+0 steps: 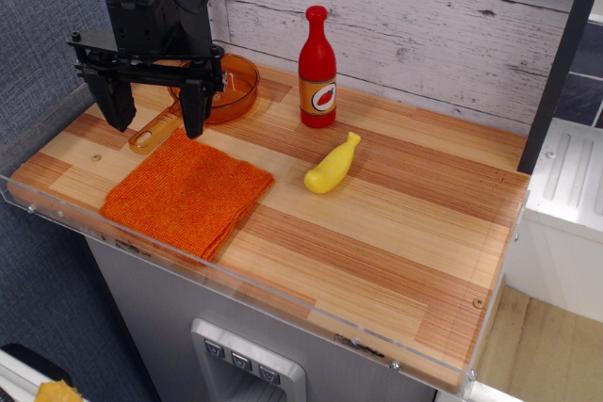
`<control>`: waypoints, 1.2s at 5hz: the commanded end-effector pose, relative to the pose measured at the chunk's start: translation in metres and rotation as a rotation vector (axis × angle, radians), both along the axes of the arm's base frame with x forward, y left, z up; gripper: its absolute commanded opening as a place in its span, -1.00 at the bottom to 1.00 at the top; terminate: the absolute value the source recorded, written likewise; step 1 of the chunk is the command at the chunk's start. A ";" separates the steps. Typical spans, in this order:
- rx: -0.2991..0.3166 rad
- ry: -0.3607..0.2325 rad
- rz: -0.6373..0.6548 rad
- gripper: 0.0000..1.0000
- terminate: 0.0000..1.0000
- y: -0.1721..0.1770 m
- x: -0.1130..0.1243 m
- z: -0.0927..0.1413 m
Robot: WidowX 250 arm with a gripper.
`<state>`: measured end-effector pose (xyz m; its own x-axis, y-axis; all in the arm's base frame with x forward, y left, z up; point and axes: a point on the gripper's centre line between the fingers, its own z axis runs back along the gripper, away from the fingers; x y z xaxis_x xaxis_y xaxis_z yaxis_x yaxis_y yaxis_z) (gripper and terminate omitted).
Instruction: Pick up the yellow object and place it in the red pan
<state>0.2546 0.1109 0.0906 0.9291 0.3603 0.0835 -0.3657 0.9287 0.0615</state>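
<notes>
The yellow object (333,166) lies on its side on the wooden tabletop, right of centre, narrow neck pointing up-right. The red pan (231,88) sits at the back left, its slotted handle (154,135) pointing toward the front left. My gripper (156,112) hangs open and empty over the pan's handle, well to the left of the yellow object. Its body hides part of the pan.
A red bottle (317,69) stands upright behind the yellow object. An orange knitted cloth (188,194) lies at the front left, just below the gripper. A plank wall runs along the back. The tabletop (396,242) has a clear plastic rim.
</notes>
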 end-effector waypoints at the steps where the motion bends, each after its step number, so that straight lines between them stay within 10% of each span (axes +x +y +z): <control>1: 0.000 0.000 0.000 1.00 -1.00 0.000 0.000 0.000; 3: -0.033 -0.113 -0.151 1.00 -1.00 -0.047 0.028 0.004; 6: -0.034 -0.115 -0.333 1.00 -1.00 -0.097 0.064 -0.023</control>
<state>0.3154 0.0142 0.0557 0.9880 0.0476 0.1467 -0.0482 0.9988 0.0006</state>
